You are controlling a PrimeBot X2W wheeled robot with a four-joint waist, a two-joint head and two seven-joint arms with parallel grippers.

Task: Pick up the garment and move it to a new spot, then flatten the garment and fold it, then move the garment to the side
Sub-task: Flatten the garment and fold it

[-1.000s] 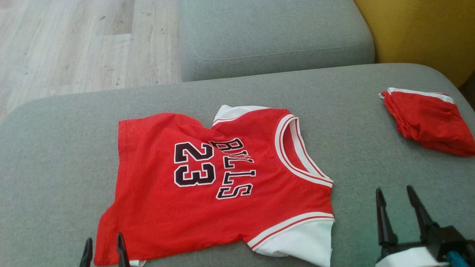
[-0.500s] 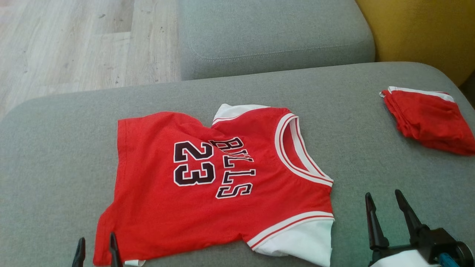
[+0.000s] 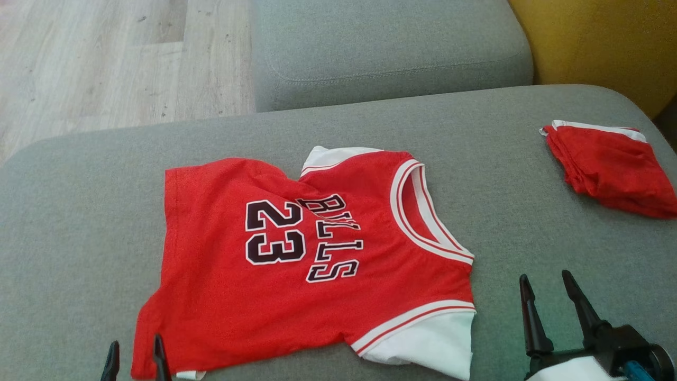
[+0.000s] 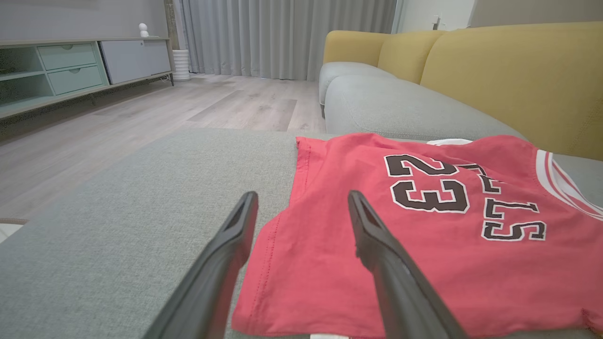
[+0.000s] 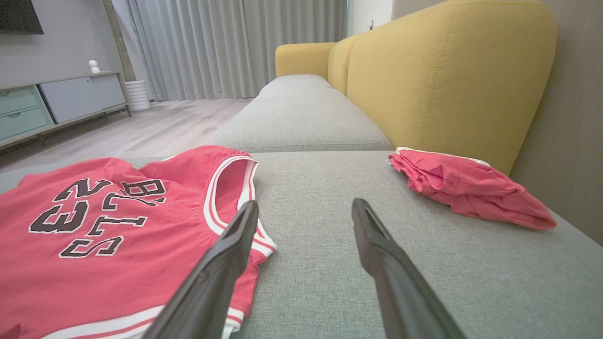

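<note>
Red jersey (image 3: 296, 264) lies spread on the cushion (image 3: 69, 211), unmoved since a second ago; its long axis runs left to right, collar (image 3: 418, 211) right, hem (image 3: 168, 222) left. The right gripper (image 3: 545, 276) has slid left toward the jersey, fingers spread and pointing far. The left gripper (image 3: 135, 341) has drawn nearer, jaws wide apart over the hem's near corner, holding nothing

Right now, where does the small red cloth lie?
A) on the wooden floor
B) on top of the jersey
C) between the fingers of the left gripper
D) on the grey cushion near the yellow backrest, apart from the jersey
D: the small red cloth lies close to the yellow backrest, and a bare stretch of grey cushion separates it from the jersey.
</note>
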